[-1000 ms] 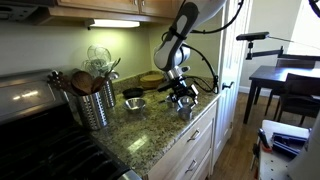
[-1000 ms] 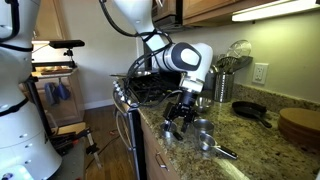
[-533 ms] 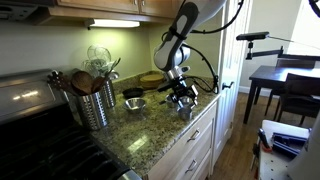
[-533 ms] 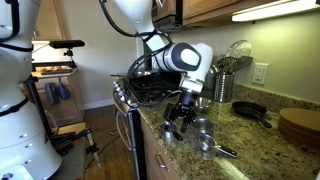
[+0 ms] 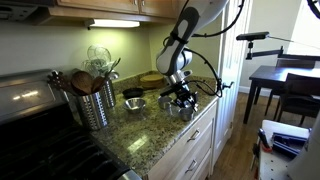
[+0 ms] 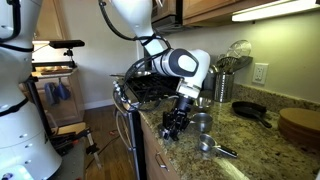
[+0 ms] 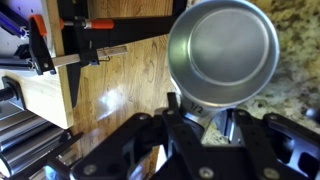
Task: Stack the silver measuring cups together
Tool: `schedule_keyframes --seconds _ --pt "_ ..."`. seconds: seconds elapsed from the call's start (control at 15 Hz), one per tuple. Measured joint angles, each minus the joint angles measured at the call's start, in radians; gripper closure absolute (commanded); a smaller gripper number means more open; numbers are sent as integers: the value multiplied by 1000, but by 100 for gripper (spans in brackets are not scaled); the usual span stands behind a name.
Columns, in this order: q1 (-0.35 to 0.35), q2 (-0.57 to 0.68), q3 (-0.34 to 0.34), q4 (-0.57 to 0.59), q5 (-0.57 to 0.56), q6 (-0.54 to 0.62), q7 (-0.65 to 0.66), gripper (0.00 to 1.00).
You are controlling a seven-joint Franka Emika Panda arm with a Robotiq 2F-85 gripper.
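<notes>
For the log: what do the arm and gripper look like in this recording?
The arm is white, built of rounded tubular segments with dark grey joint caps. Black cables loop loosely off it near the wrist. The gripper is black, and its fingers are black jointed linkages. No markings are legible.

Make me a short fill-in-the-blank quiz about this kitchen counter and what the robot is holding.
1. The gripper holds one silver measuring cup by its ___.
2. Seen in the wrist view, that cup is ___ inside.
3. The skillet on the counter is ___ in colour.
4. The round board beside the skillet is made of ___.

Missing words: handle; empty; black; wood.
</notes>
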Motion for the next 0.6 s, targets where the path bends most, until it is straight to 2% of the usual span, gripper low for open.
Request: schedule_keyframes --seconds 0.27,0.33,0.6 --pt "0 2 0 -7 0 0 -1 96" --pt "0 3 0 -10 0 0 -1 92" --pt "-1 3 0 -14 0 0 -1 92"
